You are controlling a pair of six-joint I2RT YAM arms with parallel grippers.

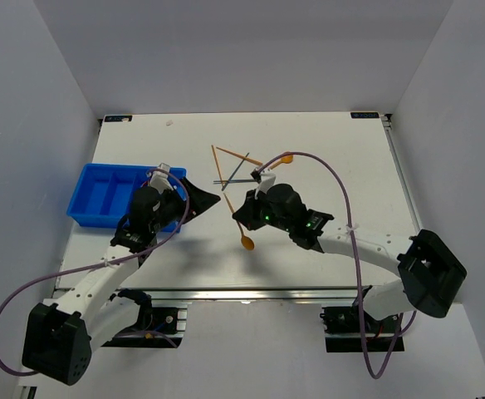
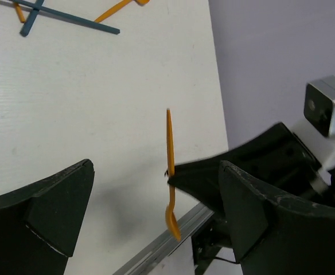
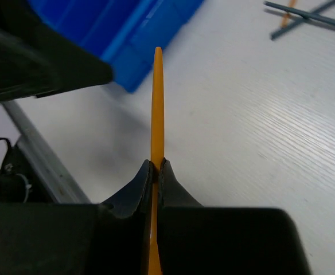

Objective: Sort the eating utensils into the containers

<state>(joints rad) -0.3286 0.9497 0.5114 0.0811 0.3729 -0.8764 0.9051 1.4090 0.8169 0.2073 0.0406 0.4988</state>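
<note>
Right wrist view gives the clearest answer: the right tool (image 3: 157, 169) is pinched shut on the thin handle of an orange spoon (image 3: 157, 103). It grips the spoon edge-on, so the flat of the handle lies between the pads and cannot twist. The spoon is lifted off the surface (image 1: 325, 166). Its handle tip points toward the heap of utensils on the far side, and its bowl hangs below the fingers on the near side.

The left tool (image 1: 201, 189) stands just beside the bin with its jaws spread as wide as they go, facing the spoon with a gap between them. That stance looks like readiness for a handover. The bin sits on the left arm's side, so passing the spoon across probably spares the right arm a long reach.

The other utensils (image 1: 238, 166) lie crossed in a loose heap at the far middle of the surface, well apart from the bin, with orange and dark blue sticks overlapping. No utensil can be made out in the compartments that show, so the sorting seems barely begun.
</note>
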